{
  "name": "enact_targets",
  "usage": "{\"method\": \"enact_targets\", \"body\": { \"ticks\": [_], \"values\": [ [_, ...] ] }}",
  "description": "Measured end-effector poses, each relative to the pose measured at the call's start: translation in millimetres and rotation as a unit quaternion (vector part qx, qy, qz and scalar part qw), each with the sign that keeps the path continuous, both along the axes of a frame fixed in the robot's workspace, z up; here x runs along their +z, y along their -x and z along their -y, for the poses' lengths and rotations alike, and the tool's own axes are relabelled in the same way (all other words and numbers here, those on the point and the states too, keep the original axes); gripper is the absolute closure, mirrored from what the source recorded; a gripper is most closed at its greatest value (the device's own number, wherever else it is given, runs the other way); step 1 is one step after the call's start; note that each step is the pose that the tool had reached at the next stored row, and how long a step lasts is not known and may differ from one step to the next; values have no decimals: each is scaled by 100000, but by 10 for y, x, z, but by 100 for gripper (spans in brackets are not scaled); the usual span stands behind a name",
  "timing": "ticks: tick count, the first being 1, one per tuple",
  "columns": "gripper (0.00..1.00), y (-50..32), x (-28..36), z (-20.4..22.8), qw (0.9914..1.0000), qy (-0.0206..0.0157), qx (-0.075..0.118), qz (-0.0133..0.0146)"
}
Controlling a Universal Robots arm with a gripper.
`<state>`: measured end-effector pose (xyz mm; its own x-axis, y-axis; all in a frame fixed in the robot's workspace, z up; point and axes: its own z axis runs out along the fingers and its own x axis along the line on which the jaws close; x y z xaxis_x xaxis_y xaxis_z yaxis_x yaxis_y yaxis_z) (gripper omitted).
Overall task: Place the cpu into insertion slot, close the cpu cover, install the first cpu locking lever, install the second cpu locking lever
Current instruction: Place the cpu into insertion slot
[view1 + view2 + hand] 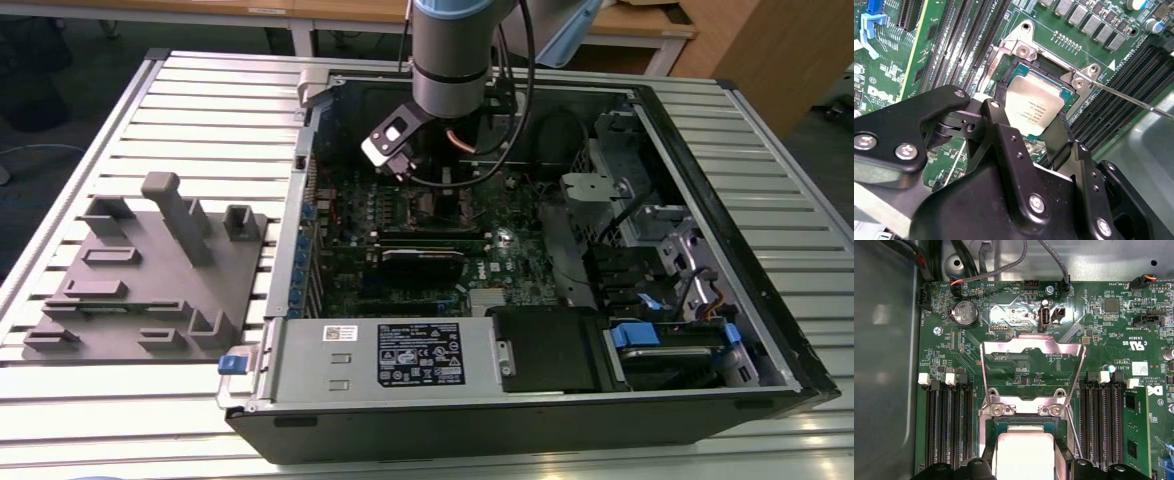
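One claw [1031,131] astride the cpu [1034,102] in its insertion slot [1040,64] (grip: cannot tell), cpu cover [1031,347] raised

The cpu [1035,106] in insertion slot [1004,94], cpu cover [1031,345] alongside

My arm [454,50] hangs almost straight down, with the wrist [451,95] directly above the pincer [1031,122]. The pincer points downward. Its two black fingers [1004,135] are spread with a clear gap between them, and the linkage plates fan out behind the tips.
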<state>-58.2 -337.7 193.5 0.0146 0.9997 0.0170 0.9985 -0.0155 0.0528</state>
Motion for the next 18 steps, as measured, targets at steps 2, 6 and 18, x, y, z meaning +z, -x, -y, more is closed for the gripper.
{"method": "enact_targets", "body": {
  "ticks": [2, 6, 18],
  "values": [
    [46, -2, -1, 0, 100000, 6, 3, -5],
    [46, -2, -3, 0, 100000, 7, 2, -3],
    [46, -2, -25, 2, 100000, 26, 5, -21]
  ]
}}
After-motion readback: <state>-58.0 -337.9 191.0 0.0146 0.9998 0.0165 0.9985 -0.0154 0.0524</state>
